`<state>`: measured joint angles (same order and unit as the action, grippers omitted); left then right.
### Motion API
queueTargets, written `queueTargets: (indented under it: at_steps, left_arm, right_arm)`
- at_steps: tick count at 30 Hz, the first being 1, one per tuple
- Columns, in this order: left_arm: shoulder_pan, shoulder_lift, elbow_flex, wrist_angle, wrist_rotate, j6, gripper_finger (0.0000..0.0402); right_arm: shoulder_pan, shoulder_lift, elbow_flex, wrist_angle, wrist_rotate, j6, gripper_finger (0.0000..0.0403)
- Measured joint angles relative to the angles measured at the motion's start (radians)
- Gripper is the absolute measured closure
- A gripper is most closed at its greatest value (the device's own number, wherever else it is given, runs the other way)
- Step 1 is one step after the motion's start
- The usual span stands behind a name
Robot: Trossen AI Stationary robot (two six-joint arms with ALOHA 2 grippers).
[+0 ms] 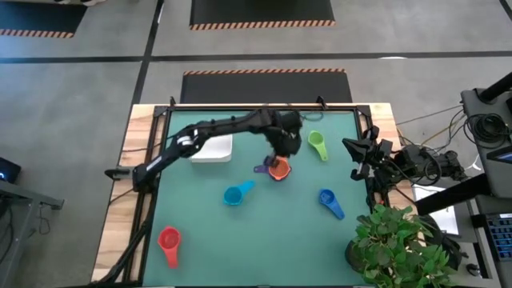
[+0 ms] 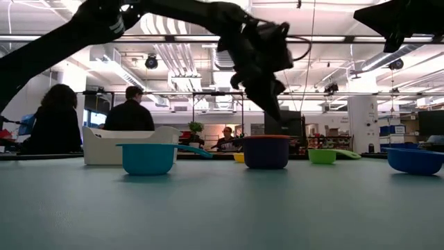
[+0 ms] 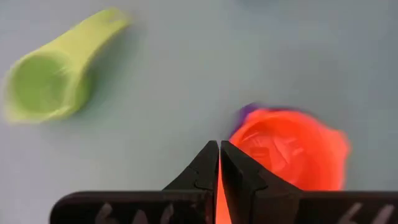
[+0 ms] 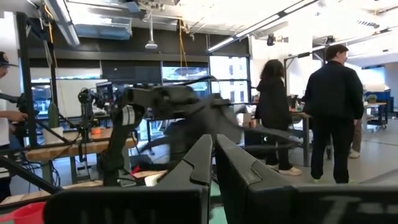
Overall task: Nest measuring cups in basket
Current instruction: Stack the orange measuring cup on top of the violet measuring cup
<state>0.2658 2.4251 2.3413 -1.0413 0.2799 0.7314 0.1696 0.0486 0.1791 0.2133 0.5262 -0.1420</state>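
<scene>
Sitting nested in the purple cup, the orange cup lies just under the left gripper, whose fingers are pressed together on nothing. Lowering like this could knock the pair away from the basket, under the arm

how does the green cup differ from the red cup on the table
The green cup lies at the far side near the right arm; the red cup lies at the near edge, on the left. Green's handle points toward the front edge; red's points toward it too. Both are round scoops, lying alone on the mat.
</scene>
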Motion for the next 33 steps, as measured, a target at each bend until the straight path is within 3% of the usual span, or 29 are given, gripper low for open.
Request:
queueTargets:
  at_steps: [9,27,33]
  left_arm:
    - [0.017,0.022,-0.012,0.124,0.022,-0.076,0.0402]
    - [0.04,0.037,-0.094,0.148,-0.01,-0.097,0.0402]
    - [0.042,0.037,-0.094,0.122,-0.107,-0.117,0.0402]
  right_arm:
    - [0.0,0.0,0.0,0.0,0.0,0.001,0.0394]
    - [0.0,0.001,0.0,0.001,0.0,0.004,0.0394]
    - [0.0,0.001,0.0,0.0,0.0,0.003,0.0394]
